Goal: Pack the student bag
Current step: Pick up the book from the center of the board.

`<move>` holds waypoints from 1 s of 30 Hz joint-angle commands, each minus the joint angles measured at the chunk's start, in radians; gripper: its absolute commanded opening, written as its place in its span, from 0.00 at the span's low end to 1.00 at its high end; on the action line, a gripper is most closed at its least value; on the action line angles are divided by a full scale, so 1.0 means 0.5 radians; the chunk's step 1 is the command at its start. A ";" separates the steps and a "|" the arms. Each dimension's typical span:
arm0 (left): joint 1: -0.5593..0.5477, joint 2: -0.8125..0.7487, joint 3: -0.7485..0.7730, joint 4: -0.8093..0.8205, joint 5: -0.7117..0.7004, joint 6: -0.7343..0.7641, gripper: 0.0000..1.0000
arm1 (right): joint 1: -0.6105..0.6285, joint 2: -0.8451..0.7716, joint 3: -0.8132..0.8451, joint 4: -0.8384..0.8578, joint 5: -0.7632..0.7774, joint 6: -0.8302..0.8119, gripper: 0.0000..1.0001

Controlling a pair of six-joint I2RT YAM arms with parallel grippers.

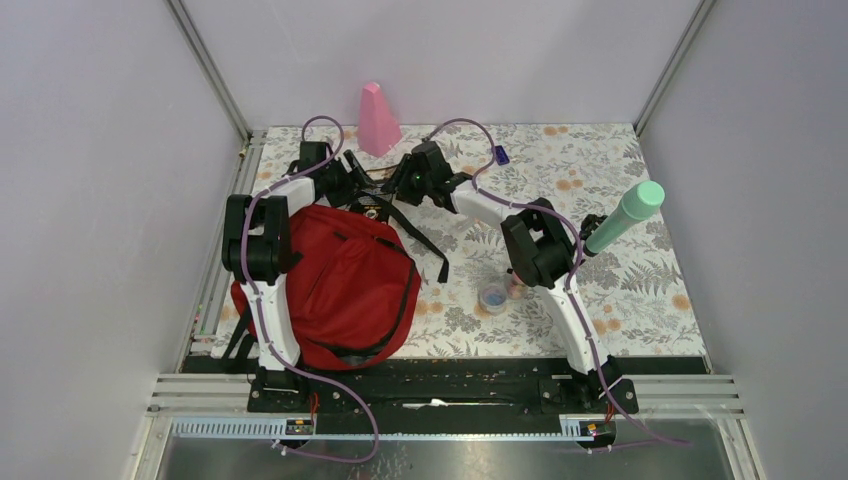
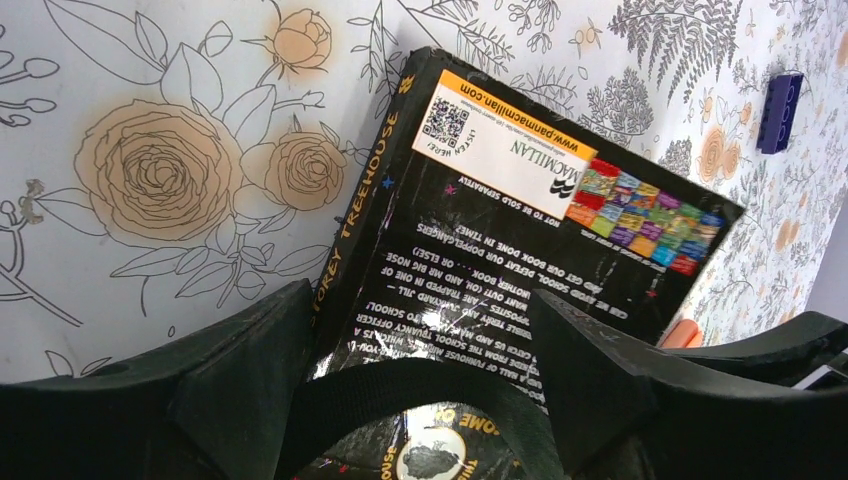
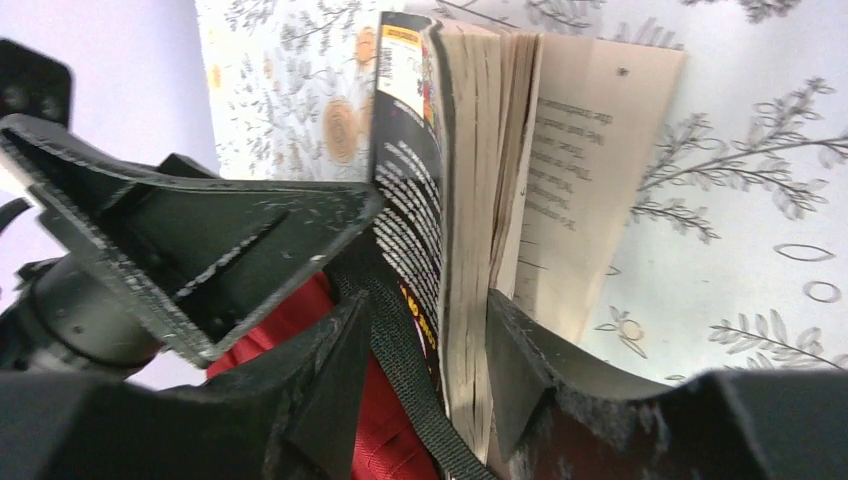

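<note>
Dark red backpack (image 1: 350, 290) lies on tabletop (image 1: 620, 290), just on the near side of pink cone (image 1: 378, 120). At its cone-side end, left hand (image 2: 420, 300) is spread wide, flanking a paperback book (image 2: 500, 230). Right hand (image 3: 430, 300) is narrowed around the book's thickness, black strap (image 3: 400, 350) under one finger; clamped or not, cannot tell.

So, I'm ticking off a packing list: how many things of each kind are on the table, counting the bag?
Dark red backpack: 1
Black paperback book: 1
Pink cone: 1
Mint green cylinder: 1
Blue brick: 1
Small roll: 1
Small pink item: 1
Total: 7, leaving out an orange sliver beside the book, too hidden to identify.
</note>
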 commanded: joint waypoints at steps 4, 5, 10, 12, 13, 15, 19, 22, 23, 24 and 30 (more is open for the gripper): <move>-0.052 -0.117 -0.095 0.041 0.202 -0.125 0.77 | 0.053 0.077 0.175 0.271 -0.181 0.035 0.50; -0.052 -0.120 -0.104 0.059 0.212 -0.135 0.77 | 0.055 0.099 0.218 0.229 -0.173 0.032 0.50; -0.052 -0.132 -0.120 0.089 0.236 -0.159 0.76 | 0.060 0.213 0.323 0.069 -0.145 0.028 0.53; -0.052 -0.143 -0.123 0.088 0.237 -0.159 0.75 | 0.058 0.231 0.335 0.064 -0.145 0.033 0.53; -0.052 -0.146 -0.125 0.091 0.237 -0.157 0.75 | 0.060 0.234 0.342 0.064 -0.143 0.030 0.52; -0.052 -0.159 -0.138 0.095 0.230 -0.155 0.75 | 0.060 0.224 0.353 0.065 -0.135 0.009 0.49; -0.052 -0.179 -0.160 0.093 0.209 -0.145 0.75 | 0.060 0.172 0.349 0.064 -0.083 -0.062 0.44; -0.052 -0.214 -0.204 0.099 0.191 -0.143 0.75 | 0.058 0.124 0.337 0.065 -0.034 -0.128 0.33; -0.052 -0.236 -0.225 0.106 0.175 -0.141 0.75 | 0.059 0.114 0.332 0.065 -0.024 -0.150 0.28; -0.052 -0.257 -0.245 0.115 0.163 -0.137 0.75 | 0.059 0.102 0.331 0.065 -0.020 -0.173 0.23; -0.037 -0.473 -0.288 -0.019 0.112 -0.039 0.82 | 0.057 -0.049 0.224 0.084 -0.038 -0.337 0.00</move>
